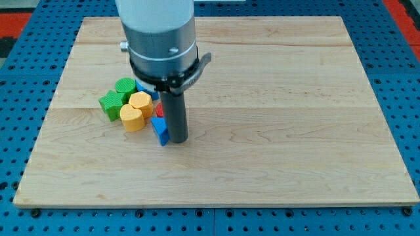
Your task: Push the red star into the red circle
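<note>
My tip [178,140] rests on the wooden board [275,118], touching the right side of a blue block [159,130]. A red block [159,109] shows only as a sliver just left of the rod; its shape cannot be made out. No second red block shows; the rod and arm body may hide it. The cluster lies left of the rod: a green star [111,105], a green round block [125,86], a yellow block [140,101] and a yellow heart-like block [132,119].
A second blue block [142,86] peeks out under the arm body, above the yellow blocks. The board sits on a blue perforated table [26,98]. The large grey arm body [161,33] covers the top left-centre of the board.
</note>
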Motion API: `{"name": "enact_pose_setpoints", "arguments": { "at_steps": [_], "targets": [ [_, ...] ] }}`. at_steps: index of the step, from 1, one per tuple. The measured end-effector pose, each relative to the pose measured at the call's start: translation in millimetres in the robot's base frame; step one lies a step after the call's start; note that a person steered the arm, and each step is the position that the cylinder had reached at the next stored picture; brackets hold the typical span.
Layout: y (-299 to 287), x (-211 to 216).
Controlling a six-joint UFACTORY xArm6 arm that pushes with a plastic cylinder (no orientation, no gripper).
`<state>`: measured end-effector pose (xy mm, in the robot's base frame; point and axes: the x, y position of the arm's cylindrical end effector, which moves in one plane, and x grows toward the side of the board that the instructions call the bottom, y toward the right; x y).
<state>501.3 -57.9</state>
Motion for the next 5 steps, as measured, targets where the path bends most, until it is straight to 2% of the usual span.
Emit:
{"name": "enact_pose_setpoints", "arguments": {
  "at_steps": [2,3,4,5],
  "targets": [
    [-3,11],
    [32,-1],
    [67,-76],
    [-17,-159]
  ]
}}
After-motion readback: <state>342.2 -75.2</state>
